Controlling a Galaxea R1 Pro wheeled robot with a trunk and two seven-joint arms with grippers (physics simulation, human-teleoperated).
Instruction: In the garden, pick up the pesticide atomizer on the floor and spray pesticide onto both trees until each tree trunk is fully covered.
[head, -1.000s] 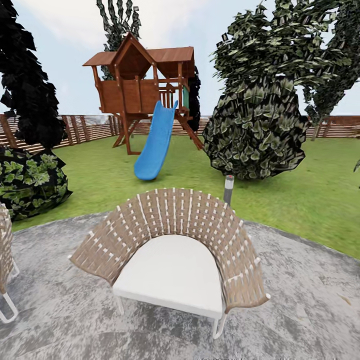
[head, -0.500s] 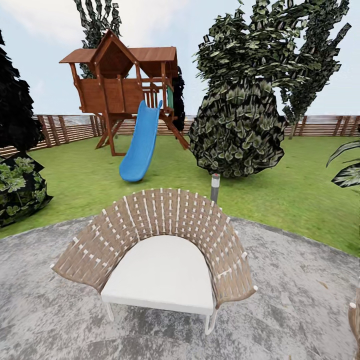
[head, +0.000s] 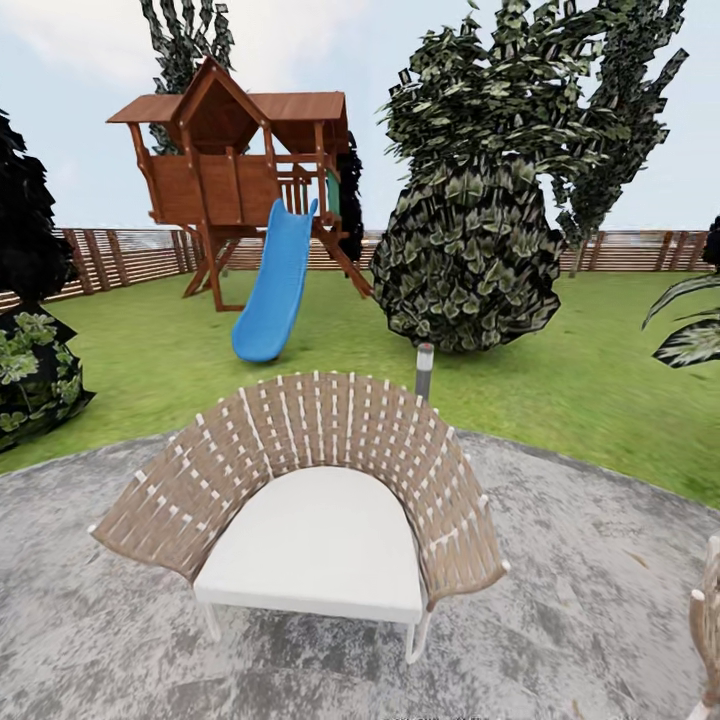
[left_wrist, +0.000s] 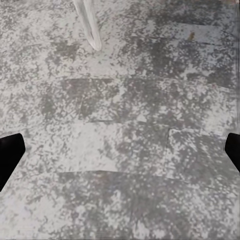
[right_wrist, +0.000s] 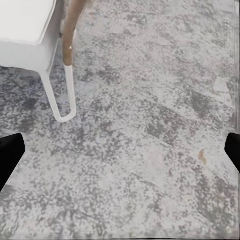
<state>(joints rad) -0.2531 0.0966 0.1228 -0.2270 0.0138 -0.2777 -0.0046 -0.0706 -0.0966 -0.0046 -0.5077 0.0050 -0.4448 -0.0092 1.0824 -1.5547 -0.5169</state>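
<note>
Well, head view: robot stands on grey stone paving (head: 600, 640) facing a woven chair (head: 310, 500) with a white cushion (head: 315, 545).
Behind chair: short grey post (head: 424, 370) at the paving edge, then the lawn (head: 590, 390).
Far side: wooden playhouse (head: 240, 180) with a blue slide (head: 272, 285); slatted fence (head: 640, 252) along the back.
Plants: big dark leafy bush (head: 465, 260) at centre right, another bush (head: 30, 375) at the left edge, palm-like leaves (head: 690, 330) at the right edge.
Sprayer: not among what I can make out here, so its place can't be given.
Bare-trunk trees: can't pick one out; just foliage and bushes.
Left wrist view: left claw (left_wrist: 120, 150) over bare paving, dark fingertips (left_wrist: 10, 152) at both side edges, spread wide, nothing between them; a thin white chair leg (left_wrist: 89, 25) beyond.
Right wrist view: right claw (right_wrist: 120, 150) likewise spread and empty over the paving, fingertips (right_wrist: 10, 150) at the edges; chair's white looped leg (right_wrist: 62, 97) and cushion corner (right_wrist: 25, 22) nearby.
Step, my guess: on the way, searching; pickup not begun.
Next move, my guess: get around the chair, scan the ground for the sprayer, then lower an open claw to it.
Writing: none readable, no brands or labels.
</note>
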